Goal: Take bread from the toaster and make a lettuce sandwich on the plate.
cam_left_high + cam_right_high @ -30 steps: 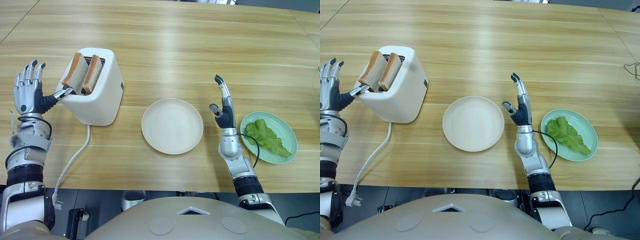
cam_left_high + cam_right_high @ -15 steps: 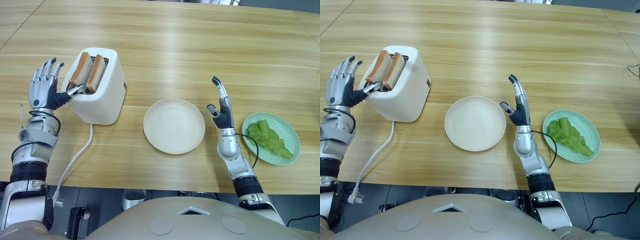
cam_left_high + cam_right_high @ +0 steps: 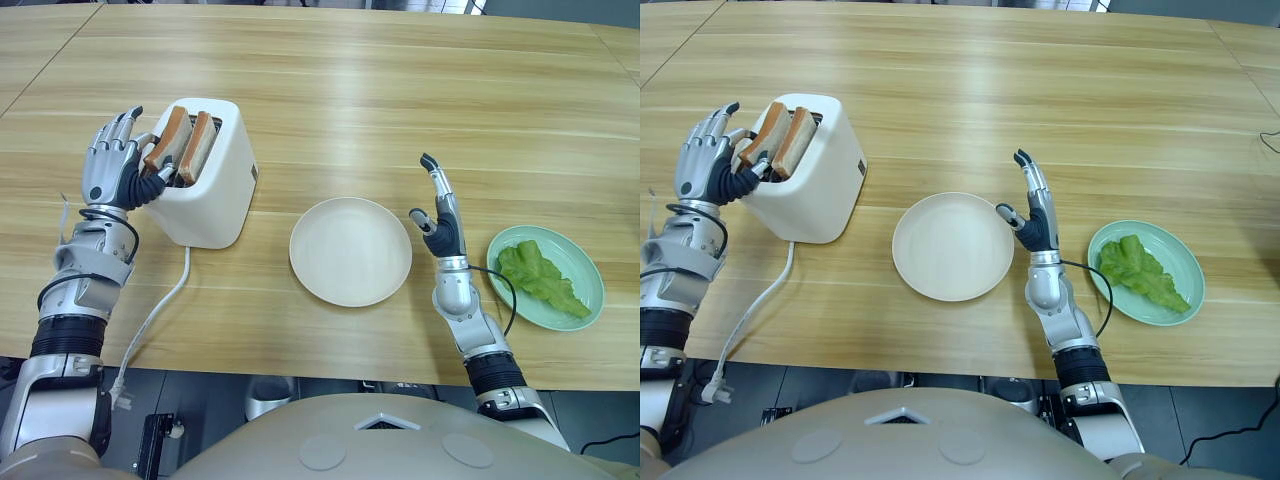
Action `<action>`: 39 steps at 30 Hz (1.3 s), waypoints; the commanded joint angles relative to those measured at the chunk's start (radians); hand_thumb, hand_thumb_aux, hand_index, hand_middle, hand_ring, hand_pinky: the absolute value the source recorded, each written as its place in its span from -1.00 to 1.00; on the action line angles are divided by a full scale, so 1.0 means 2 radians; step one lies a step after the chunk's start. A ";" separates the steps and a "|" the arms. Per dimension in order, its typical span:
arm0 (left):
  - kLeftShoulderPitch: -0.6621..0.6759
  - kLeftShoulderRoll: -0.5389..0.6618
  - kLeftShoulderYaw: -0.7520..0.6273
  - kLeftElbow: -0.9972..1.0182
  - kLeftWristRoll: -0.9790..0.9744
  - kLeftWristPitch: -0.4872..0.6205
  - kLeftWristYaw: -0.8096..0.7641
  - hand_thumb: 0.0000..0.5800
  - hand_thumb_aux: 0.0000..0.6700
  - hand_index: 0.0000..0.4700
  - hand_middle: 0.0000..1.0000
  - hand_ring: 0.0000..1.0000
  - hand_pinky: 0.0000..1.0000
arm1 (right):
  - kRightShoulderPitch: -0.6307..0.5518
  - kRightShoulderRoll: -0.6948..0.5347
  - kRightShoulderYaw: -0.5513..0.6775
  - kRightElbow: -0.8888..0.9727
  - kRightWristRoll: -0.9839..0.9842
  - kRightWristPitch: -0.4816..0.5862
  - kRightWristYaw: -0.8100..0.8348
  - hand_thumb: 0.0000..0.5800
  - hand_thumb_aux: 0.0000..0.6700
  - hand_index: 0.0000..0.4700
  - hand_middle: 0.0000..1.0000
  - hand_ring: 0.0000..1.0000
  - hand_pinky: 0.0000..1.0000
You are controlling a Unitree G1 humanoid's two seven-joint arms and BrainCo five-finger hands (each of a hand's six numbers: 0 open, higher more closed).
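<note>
A white toaster (image 3: 218,190) stands on the wooden table at the left, with two slices of bread (image 3: 172,140) sticking up from its slots. My left hand (image 3: 112,162) is right beside the toaster's left side, fingers spread and pointing up, its thumb by the nearer slice. An empty cream plate (image 3: 350,250) lies in the middle. A lettuce leaf (image 3: 540,280) rests on a green plate (image 3: 592,305) at the right. My right hand (image 3: 438,215) is held upright and open between the two plates, holding nothing.
The toaster's white cord (image 3: 158,312) trails from its base over the table's front edge. The wooden table (image 3: 400,90) stretches wide and bare behind the toaster and plates.
My left hand has moved right, from a gap away to right against the toaster and the left slice. The right hand has kept its pose. The view has shifted slightly.
</note>
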 commanded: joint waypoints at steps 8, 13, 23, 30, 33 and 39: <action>-0.026 -0.037 0.046 -0.011 -0.082 -0.007 0.011 1.00 1.00 0.96 1.00 1.00 1.00 | 0.002 0.000 -0.026 -0.029 0.027 0.024 -0.006 -1.00 -1.00 -1.00 -1.00 -1.00 -1.00; -0.053 -0.061 0.092 -0.011 -0.141 -0.023 0.034 1.00 1.00 0.96 1.00 1.00 1.00 | 0.023 -0.006 -0.055 -0.077 0.040 0.033 -0.009 -1.00 -1.00 -1.00 -1.00 -1.00 -1.00; -0.062 -0.152 0.129 -0.171 -0.304 -0.082 -0.026 1.00 1.00 0.96 1.00 1.00 1.00 | 0.083 -0.032 -0.134 -0.135 0.062 0.048 -0.009 -1.00 -1.00 -1.00 -1.00 -1.00 -1.00; 0.023 -0.225 -0.006 -0.277 -0.350 -0.058 -0.158 1.00 1.00 0.96 1.00 1.00 1.00 | 0.106 -0.068 -0.187 -0.132 0.071 0.050 -0.006 -1.00 -1.00 -1.00 -1.00 -1.00 -1.00; 0.069 -0.234 -0.087 -0.264 -0.317 -0.055 -0.216 1.00 1.00 0.96 1.00 1.00 1.00 | 0.117 -0.090 -0.209 -0.125 0.063 0.054 -0.006 -1.00 -1.00 -1.00 -1.00 -1.00 -1.00; 0.100 -0.215 -0.151 -0.181 -0.259 -0.069 -0.277 1.00 1.00 0.96 1.00 1.00 1.00 | 0.146 -0.148 -0.243 -0.085 0.035 0.064 -0.014 -1.00 -1.00 -1.00 -1.00 -1.00 -1.00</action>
